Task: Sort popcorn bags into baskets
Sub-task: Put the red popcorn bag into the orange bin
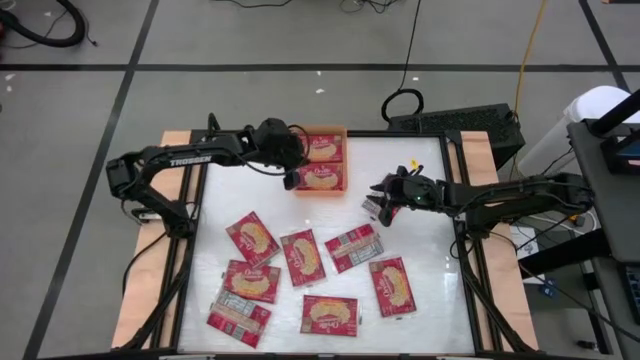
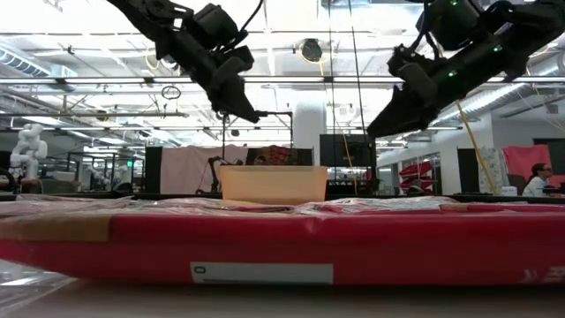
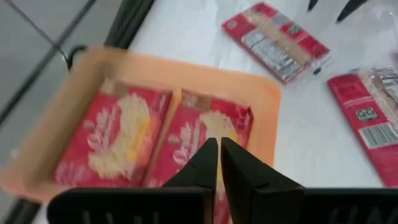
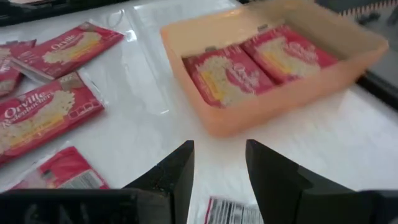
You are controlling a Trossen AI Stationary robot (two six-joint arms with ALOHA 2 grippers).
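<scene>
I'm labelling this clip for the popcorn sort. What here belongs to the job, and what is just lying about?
Job:
- orange tray holding two bags
- loose bags on the table
- left tool, right tool

Lying about:
- keyboard
- floor cables

Grey floor (image 1: 250, 40) crossed by dark seam lines, upper part of the overhead frame. Black cable loop (image 1: 402, 102) top centre; yellow cable (image 1: 530, 50) upper right. Black keyboard (image 1: 455, 122) beyond the table's far edge. Level view: open hall, ceiling trusses (image 2: 291, 81), white humanoid figure (image 2: 26, 146) far left, seated person (image 2: 536, 179) far right.
</scene>
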